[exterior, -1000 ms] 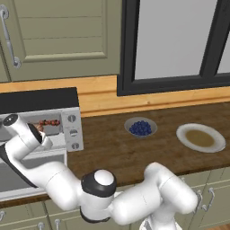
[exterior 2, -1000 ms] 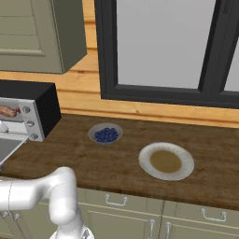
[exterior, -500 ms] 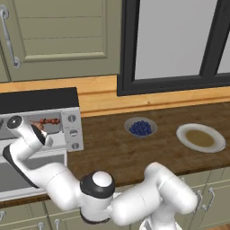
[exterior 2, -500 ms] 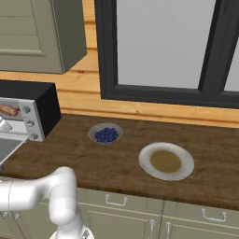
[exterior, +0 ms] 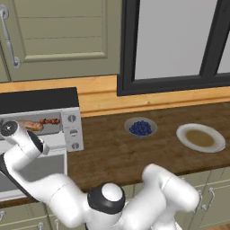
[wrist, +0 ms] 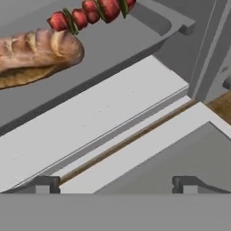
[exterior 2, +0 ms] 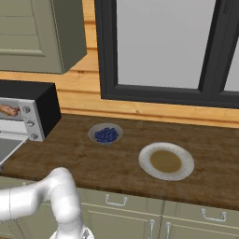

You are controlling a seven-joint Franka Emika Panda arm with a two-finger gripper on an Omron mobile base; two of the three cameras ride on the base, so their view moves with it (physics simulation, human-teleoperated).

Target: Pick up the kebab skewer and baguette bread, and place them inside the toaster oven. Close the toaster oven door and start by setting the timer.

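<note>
Golden-brown baguette bread (wrist: 36,52): one, laid inside the boxy silver toaster oven (exterior: 49,117), beyond the claw (wrist: 115,184).
Red-chunked kebab skewer (wrist: 90,11): one, beside the loaf.
Claw: spread wide, nothing pinched.

Baguette bread (wrist: 36,49) beside kebab skewer (wrist: 90,12), seemingly touching; fingertips (wrist: 43,184) spread.

Flanking base views across counter (exterior: 134,152); close hand view into toaster oven (wrist: 135,40)

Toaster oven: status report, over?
Hand open, empty. Baguette and skewer inside oven. Door down, obstructed by arm.
</note>
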